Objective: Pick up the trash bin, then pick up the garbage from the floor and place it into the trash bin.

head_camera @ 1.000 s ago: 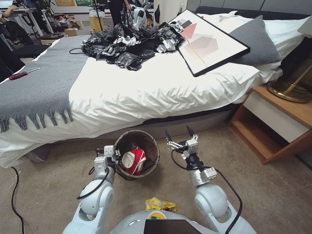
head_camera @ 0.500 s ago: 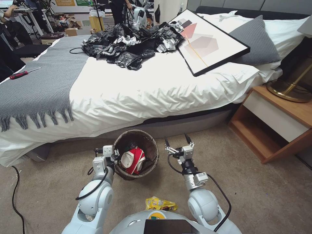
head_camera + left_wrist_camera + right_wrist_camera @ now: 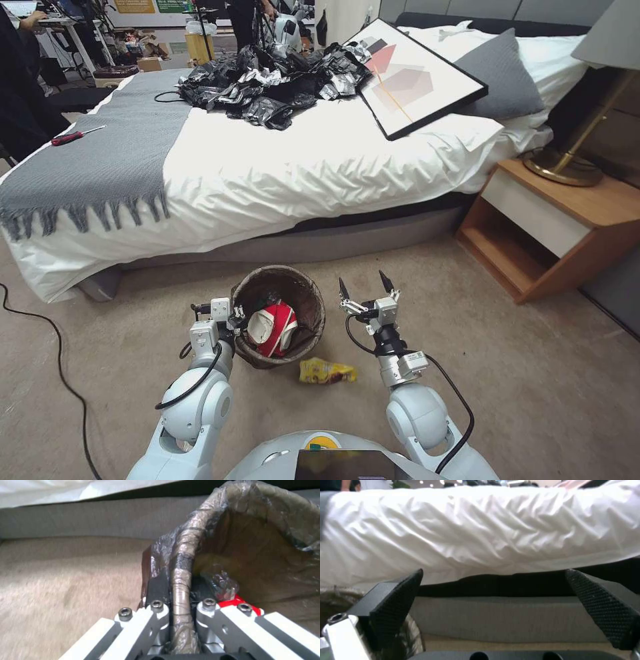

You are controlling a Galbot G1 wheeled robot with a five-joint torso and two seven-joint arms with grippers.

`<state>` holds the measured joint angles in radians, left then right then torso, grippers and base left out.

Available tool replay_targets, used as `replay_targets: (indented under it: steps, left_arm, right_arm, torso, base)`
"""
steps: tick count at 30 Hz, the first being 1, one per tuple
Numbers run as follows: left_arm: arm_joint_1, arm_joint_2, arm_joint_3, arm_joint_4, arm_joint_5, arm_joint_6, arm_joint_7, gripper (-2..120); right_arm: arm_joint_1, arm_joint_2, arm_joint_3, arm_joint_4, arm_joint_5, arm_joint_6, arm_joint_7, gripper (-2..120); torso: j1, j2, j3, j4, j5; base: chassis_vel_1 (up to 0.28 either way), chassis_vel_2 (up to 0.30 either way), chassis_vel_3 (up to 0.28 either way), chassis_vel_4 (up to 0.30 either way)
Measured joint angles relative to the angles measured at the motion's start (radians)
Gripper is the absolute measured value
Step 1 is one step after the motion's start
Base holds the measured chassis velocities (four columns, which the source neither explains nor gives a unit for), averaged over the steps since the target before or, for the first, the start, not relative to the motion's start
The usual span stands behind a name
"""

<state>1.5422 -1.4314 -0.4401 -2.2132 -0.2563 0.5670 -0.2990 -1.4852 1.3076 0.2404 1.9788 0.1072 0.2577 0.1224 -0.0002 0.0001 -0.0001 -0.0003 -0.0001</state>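
Left jaws [image 3: 176, 592] clamping bin [image 3: 313, 303] rim at 9 o'clock. Right jaws [image 3: 365, 285] gaping empty. Advising: drop them onto the yellow wrapper [image 3: 327, 371], bin's 5 o'clock.

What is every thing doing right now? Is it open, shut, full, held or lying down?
left gripper: shut on the trash bin's rim.
right gripper: open, holding nothing, beside the bin.
trash bin: upright, held, partly filled.
red-and-white cup: crushed, inside the bin.
yellow wrapper: lying on the floor, not yet picked up.
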Motion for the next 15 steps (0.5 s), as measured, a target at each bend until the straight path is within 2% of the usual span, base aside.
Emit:
replay_targets:
  steps: [3, 9, 15]
  left_arm:
    - [-0.002, 0.0, -0.003, -0.001, -0.003, 0.0, 0.0, 4]
    - [-0.006, 0.001, -0.014, -0.003, -0.012, 0.0, -0.001, 4]
    - [-0.013, 0.005, -0.028, -0.01, -0.027, 0.004, -0.002, 4]
  right_arm:
    - [0.01, -0.001, 0.005, -0.009, -0.009, 0.003, -0.003, 100]
    - [0.04, -0.028, 0.02, -0.047, -0.045, -0.015, -0.004, 100]
    - [0.115, -0.1, 0.044, -0.118, -0.018, -0.164, -0.118, 100]
  torso:
    - [0.0, 0.0, 0.0, 0.0002, 0.0001]
    - [0.0, 0.0, 0.0, 0.0004, 0.0002]
    - [0.0, 0.0, 0.0, 0.0002, 0.0002]
  base:
    - [0.214, -0.2, -0.191, 0.202]
    - [0.034, -0.046, -0.029, 0.029]
    - [-0.016, 0.012, 0.026, -0.013]
